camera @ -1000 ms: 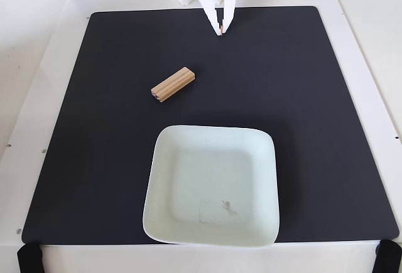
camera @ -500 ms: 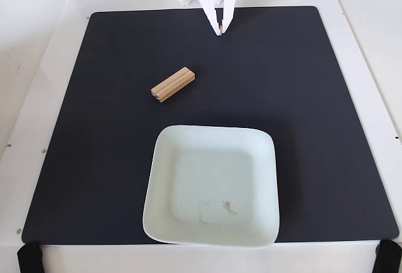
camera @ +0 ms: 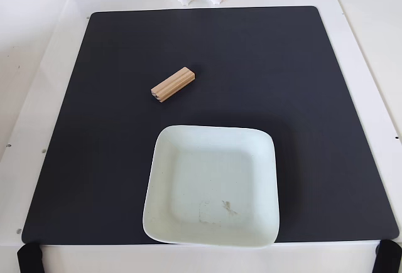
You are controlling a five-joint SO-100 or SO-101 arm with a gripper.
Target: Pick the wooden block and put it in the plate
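Nothing done yet from my seat: wooden block [camera: 173,84] lies on the mat [camera: 314,128], apart from the empty plate [camera: 164,179], and I can't tell the jaws' state.

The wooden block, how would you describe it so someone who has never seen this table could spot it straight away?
Find the big black mat covering the white table in the fixed view. On it, just beyond the upper left corner of the pale square plate and not touching it, lies the wooden block. It is the only tan thing there: a small striped bar lying slantwise, far smaller than the plate.
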